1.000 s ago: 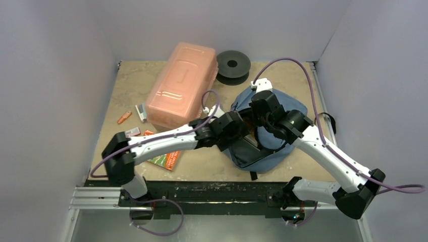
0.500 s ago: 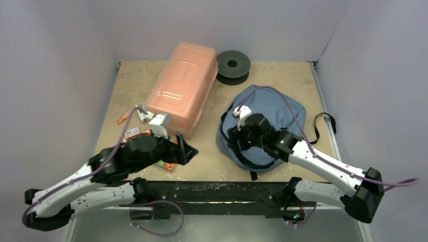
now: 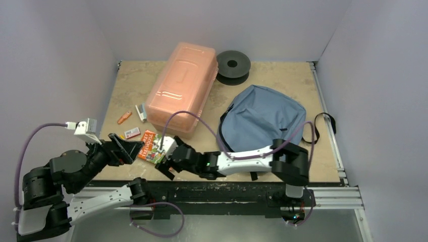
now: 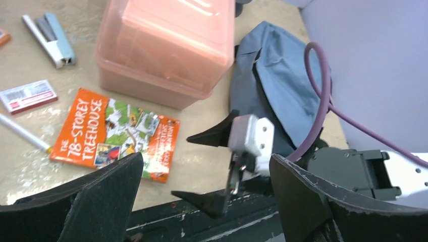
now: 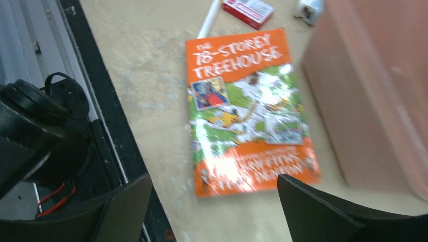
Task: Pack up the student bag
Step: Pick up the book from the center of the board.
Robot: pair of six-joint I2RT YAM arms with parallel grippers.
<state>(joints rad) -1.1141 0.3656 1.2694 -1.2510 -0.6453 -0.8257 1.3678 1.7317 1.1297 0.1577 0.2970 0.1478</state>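
The blue-grey student bag (image 3: 262, 121) lies flat on the right half of the table, and neither gripper touches it; it also shows in the left wrist view (image 4: 280, 80). An orange book, "The 78-Storey Treehouse" (image 3: 150, 145), lies near the front edge. My right gripper (image 3: 160, 161) reaches left along the near edge and stands open just short of the book (image 5: 242, 111), with nothing between its fingers (image 5: 214, 187). My left gripper (image 3: 125, 147) hovers open at the book's left, holding nothing (image 4: 204, 169).
A translucent pink box (image 3: 180, 89) stands behind the book, with a black spool (image 3: 233, 64) at the back. A stapler (image 3: 141, 112), an orange marker (image 3: 123, 118), a small red-and-white box (image 3: 132, 132) and a white pen (image 4: 22, 133) lie at the left. The table's black front rail (image 3: 217, 189) runs below.
Both arms have left the bag. The left arm drew back to the near left corner. The right arm swung left along the front edge and its jaws opened.
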